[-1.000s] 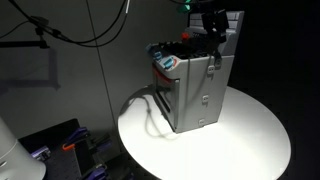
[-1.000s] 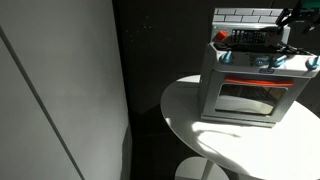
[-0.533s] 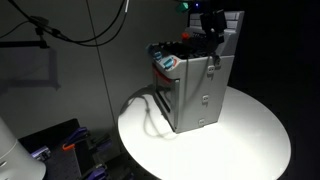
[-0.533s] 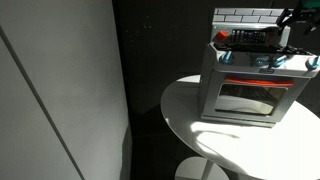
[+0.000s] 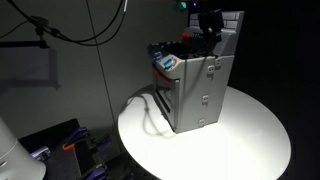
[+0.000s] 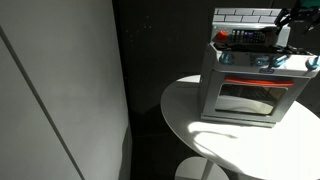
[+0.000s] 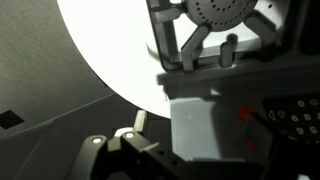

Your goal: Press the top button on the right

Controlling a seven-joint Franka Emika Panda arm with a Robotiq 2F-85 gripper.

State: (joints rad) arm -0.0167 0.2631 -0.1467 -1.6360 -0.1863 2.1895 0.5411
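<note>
1. Red round button (image 7: 243, 115), the lower of two small red dots on a shadowed dark panel in the wrist view, is my best guess at the target. It lies toward three o'clock from my claw, and the upper red dot sits just above it. That view is flipped, so the two swap.
2. My black two-fingered claw (image 5: 212, 32) hangs over the back top edge of the oven. I see nothing in its grasp. How far apart the fingers stand I cannot tell, as they are dark against dark.
3. The grey boxy toy oven with a glass door (image 6: 246, 88) stands upright on the round white table (image 6: 190, 120), its long front running nine to three o'clock in that exterior view.
4. The panel is cut off at the three o'clock edge of the wrist view. Both exterior views are too small to show any button.
</note>
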